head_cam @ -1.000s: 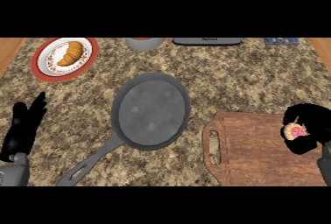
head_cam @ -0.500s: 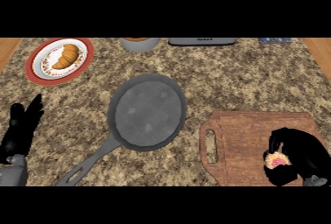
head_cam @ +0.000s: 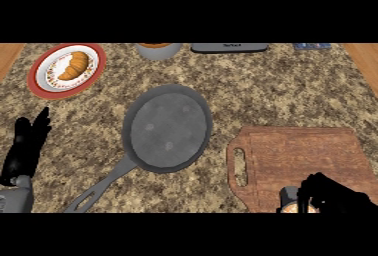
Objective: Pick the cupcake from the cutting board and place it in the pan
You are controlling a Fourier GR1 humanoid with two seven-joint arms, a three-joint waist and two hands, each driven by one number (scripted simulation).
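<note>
Cupcake (head_cam: 293, 207) lower; speckled granite counter (head_cam: 280, 90)

pan (head_cam: 168, 130): matt grey metal | cutting board (head_cam: 299, 155): reddish wood, visible grain | counter (head_cam: 280, 90): speckled stone

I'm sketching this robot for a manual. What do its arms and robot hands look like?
Each robot hand is matte black, with slender fingers and a thumb: the left robot hand shows whole, the right robot hand only partly. The left forearm is a grey, angular casing. No cables, markings or sleeves are visible.
</note>
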